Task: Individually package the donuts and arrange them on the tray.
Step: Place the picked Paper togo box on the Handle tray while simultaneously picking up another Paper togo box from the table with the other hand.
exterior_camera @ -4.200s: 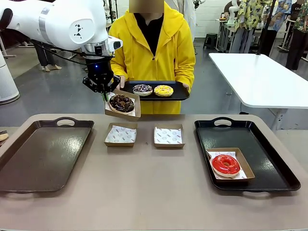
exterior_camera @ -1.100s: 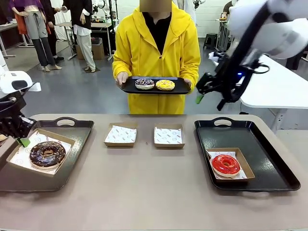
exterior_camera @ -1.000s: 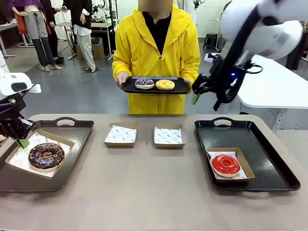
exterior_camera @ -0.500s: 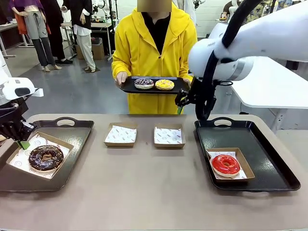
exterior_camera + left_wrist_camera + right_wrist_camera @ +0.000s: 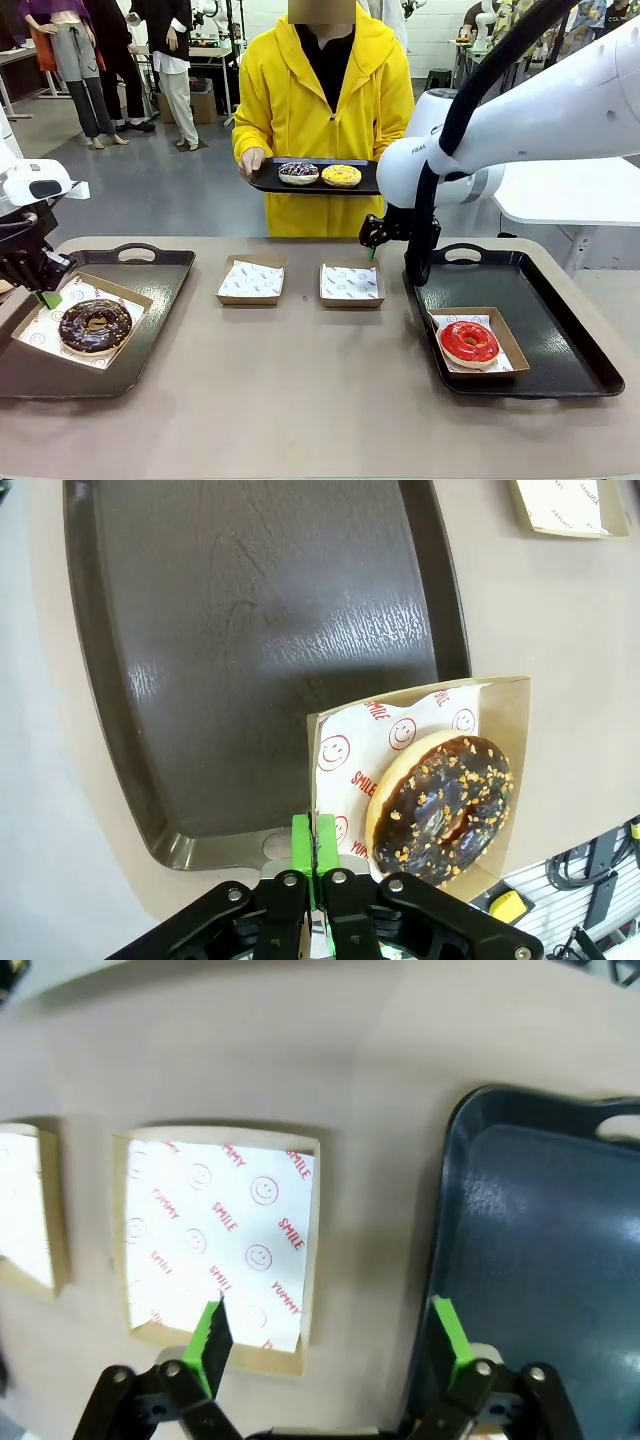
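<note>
A: donut status?
B: choc donut is in its box, held up over my L tray. Red donut is boxed on R tray. Yellow donut + purple donut are unboxed on the person's tray.
A: claws?
B: L claw clenched on the box rim, near a corner. R claw released, fingers wide, hovering over an empty box on the table.
A: tips?
B: imo confirm the box lies flat before L lets go, then lift straight so the liner doesn't drag. R: straddle one wall only, pinch low, don't crumple the paper.
</note>
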### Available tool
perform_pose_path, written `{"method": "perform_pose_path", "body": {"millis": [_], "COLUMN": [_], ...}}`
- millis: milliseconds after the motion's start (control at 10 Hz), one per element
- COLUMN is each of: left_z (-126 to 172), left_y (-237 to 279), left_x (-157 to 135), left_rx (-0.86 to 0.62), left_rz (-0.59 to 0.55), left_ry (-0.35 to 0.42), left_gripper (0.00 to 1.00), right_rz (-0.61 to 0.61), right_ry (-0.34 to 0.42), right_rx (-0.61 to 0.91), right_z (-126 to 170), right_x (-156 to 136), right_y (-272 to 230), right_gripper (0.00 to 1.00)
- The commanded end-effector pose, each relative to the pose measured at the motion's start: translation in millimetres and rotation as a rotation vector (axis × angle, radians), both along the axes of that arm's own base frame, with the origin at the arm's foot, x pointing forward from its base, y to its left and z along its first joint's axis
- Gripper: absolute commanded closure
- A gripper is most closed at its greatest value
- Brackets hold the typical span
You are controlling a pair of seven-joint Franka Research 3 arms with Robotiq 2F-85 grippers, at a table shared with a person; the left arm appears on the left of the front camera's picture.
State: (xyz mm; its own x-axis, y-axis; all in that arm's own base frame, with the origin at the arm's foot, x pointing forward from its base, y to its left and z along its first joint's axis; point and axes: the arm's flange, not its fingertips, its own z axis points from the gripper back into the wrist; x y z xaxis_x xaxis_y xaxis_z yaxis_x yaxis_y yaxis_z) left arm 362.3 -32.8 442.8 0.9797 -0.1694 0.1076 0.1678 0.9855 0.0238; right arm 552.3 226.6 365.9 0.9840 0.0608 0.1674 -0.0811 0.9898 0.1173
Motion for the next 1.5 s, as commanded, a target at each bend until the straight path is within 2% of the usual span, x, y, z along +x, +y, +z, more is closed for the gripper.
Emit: {"method": "perform_pose_path", "body": {"millis": [0, 100, 600, 700, 1000, 1200, 1400], "left_z": [2, 2, 0, -4, -27, -33, -36], "left_y": [-1, -1, 0, -3, -10, -8, -6], "left_x": [-2, -2, 0, 9, 2, -6, -9], "left_rx": [-0.009, -0.009, 0.0, -0.046, -0.015, 0.008, 0.028], "left_rz": [0.004, 0.004, 0.0, 0.103, 0.296, 0.257, 0.224], "left_ry": [0.005, 0.005, 0.0, 0.043, 0.125, 0.116, 0.076], "left_gripper": [0.99, 0.99, 0.99, 0.99, 0.99, 0.99, 0.99], "right_rz": [-0.007, 0.0, 0.003, -0.08, -0.098, -0.091, -0.101], "right_ry": [-0.021, 0.0, -0.002, -0.014, 0.006, 0.017, 0.025], "right_rx": [0.008, 0.0, 0.001, -0.041, -0.062, -0.068, -0.08], "right_z": [0, 0, -1, -9, -28, -36, -46], "right_x": [-7, 0, -1, -3, -1, 3, 9], "right_y": [8, 0, 2, 4, 15, 21, 27], "right_gripper": [0.0, 0.0, 0.0, 0.0, 0.0, 0.0, 0.0]}}
